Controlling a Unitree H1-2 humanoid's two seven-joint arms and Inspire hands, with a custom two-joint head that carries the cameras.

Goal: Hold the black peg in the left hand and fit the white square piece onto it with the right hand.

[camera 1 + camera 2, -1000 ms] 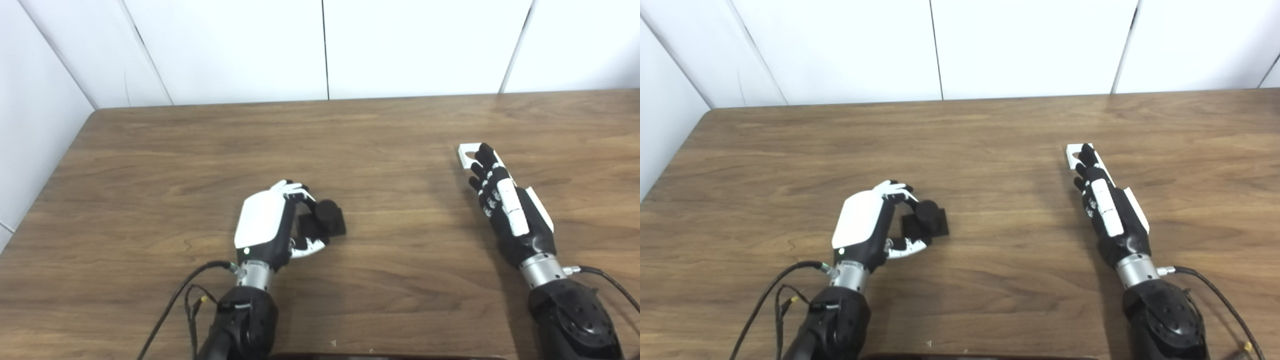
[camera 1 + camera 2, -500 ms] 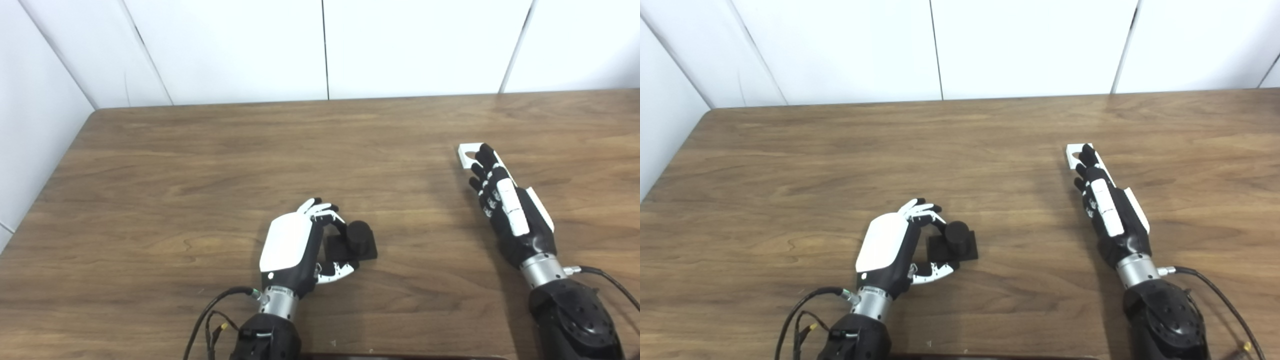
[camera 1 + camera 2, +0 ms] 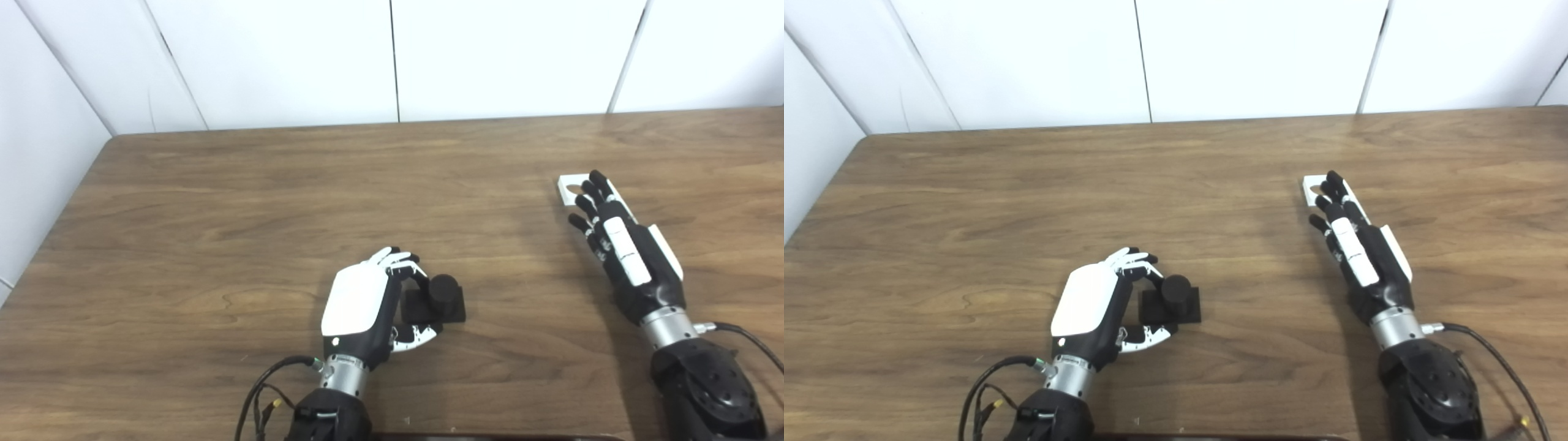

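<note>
The black peg (image 3: 438,298), a short cylinder standing on a square black base, rests low on the table near the front centre. My left hand (image 3: 361,304) is shut on it, fingers curled over the base's far edge and the thumb under its near edge. To the right lies the white square piece (image 3: 568,187) with a round hole, flat on the table. My right hand (image 3: 620,248) lies open over it, its fingers stretched out and slightly fanned. They cover the piece's right part, so its left part shows, with much of the hole.
The wooden table (image 3: 245,202) ends at white wall panels behind and on the left. Cables trail from my left wrist (image 3: 269,383) and from my right wrist (image 3: 750,346). A dark edge runs along the picture's bottom.
My left hand carried the peg to the right and nearer to me, then nearly stopped. The right hand's fingers have fanned apart a little over the white piece. The camera shifted slightly.
</note>
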